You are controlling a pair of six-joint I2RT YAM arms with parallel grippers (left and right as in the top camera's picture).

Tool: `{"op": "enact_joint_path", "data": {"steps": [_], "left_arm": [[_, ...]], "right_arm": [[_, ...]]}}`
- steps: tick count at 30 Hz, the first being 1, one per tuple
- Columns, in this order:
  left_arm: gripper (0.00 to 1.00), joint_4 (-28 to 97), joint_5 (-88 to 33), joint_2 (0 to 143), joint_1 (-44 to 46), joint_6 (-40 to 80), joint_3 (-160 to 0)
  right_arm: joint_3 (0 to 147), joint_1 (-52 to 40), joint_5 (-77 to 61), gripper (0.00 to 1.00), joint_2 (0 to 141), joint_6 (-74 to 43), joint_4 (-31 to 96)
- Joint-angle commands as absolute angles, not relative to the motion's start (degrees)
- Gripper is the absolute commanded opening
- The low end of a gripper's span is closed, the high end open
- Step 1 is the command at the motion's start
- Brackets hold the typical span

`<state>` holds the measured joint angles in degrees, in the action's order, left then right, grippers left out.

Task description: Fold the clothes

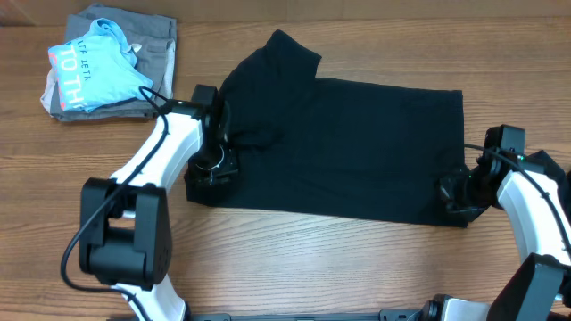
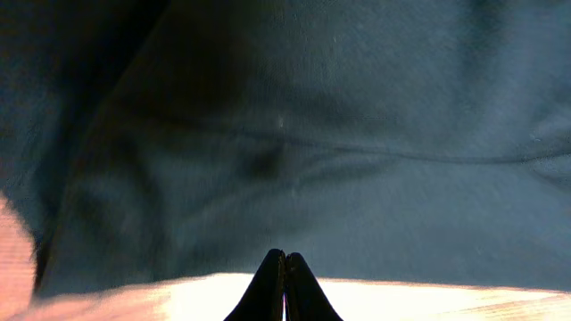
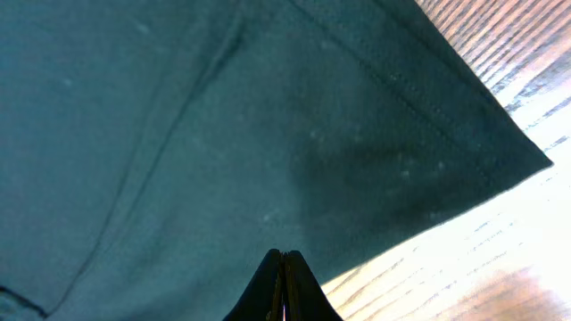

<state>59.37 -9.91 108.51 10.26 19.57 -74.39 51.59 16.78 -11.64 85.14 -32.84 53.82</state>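
Black T-shirt (image 1: 357,143) lies spread just ahead of both fingertip pairs; left gripper (image 2: 285,260) and right gripper (image 3: 283,260) have their fingers pressed together at its near edge, with any pinch unclear; lower both shut grippers onto the cloth.

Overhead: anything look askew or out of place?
The black T-shirt lies mostly flat, but its cloth is bunched into folds near the left gripper. The light blue shirt sits crumpled on the grey folded garment at the table's far edge. Nothing looks spilled or damaged.

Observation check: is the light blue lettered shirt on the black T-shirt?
No, the blue shirt rests on the grey folded garment, apart from the black T-shirt.
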Motion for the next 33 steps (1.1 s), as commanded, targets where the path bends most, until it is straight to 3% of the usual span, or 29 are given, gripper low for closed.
{"op": "enact_joint_path", "data": {"steps": [1,21,33], "left_arm": [[0.04,58.28,-10.35,110.69,10.52,18.22,-74.61],[0.04,55.70,-8.60,116.77,10.52,18.17,-72.44],[0.04,55.37,-8.62,116.79,10.17,21.50,-62.57]], "right_arm": [[49.43,16.56,-11.75,0.04,85.32,-32.97,51.77],[44.10,16.56,-11.64,0.04,94.76,-34.11,39.59],[44.10,16.58,-6.33,0.04,99.24,-39.29,46.09]]}}
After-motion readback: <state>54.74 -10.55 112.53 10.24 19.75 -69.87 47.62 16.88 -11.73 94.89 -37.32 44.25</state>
